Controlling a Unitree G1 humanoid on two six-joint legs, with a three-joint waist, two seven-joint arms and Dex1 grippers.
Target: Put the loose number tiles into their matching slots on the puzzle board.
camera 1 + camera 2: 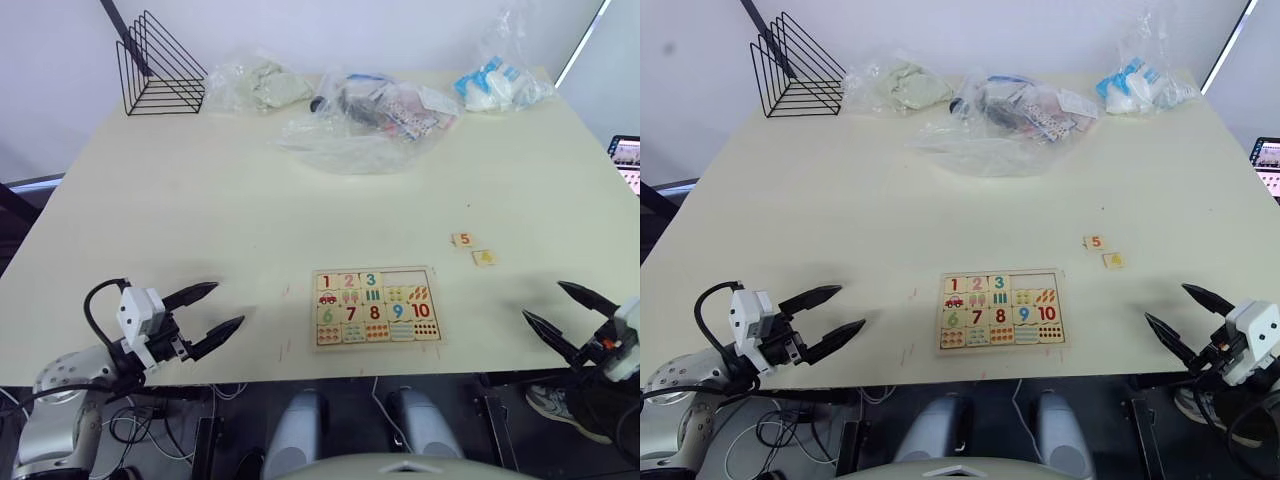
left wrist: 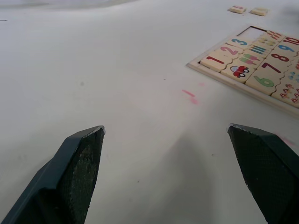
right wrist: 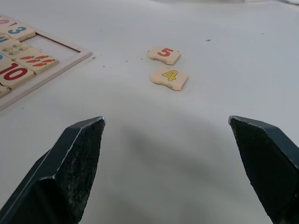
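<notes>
Two tiles to go here: the 5 tile [image 3: 164,54] and the 4 tile [image 3: 169,77] lie loose on the tabletop [image 1: 250,210], just beside each other, off to the right of the puzzle board [image 1: 377,307] and a little farther back. The board sits near the front edge, between the two arms. Its top row reads 1, 2, 3, then two empty slots [image 1: 408,279] at the right end, so 4 and 5 look destined for those.

Right end effector [image 1: 561,316] hovers low over the tabletop, fingers spread wide, holding nothing, with both loose tiles ahead of it in the right wrist view. Left end effector [image 1: 213,310] is likewise wide open and empty, well left of the board.

Handling, as a guess: these are thin, stiff, light wooden squares lying flat, so they may skid when nudged. Best bet is a pinch across two opposite side edges, coming down from above. The 4 has a wavy lower edge, so the straight sides look the safer hold.

Readable print: a red 5, a yellow 4; on the board 1, 2, 3 on top, and 6, 7, 8, 9, 10 lower down, with pictures between and dots below
</notes>
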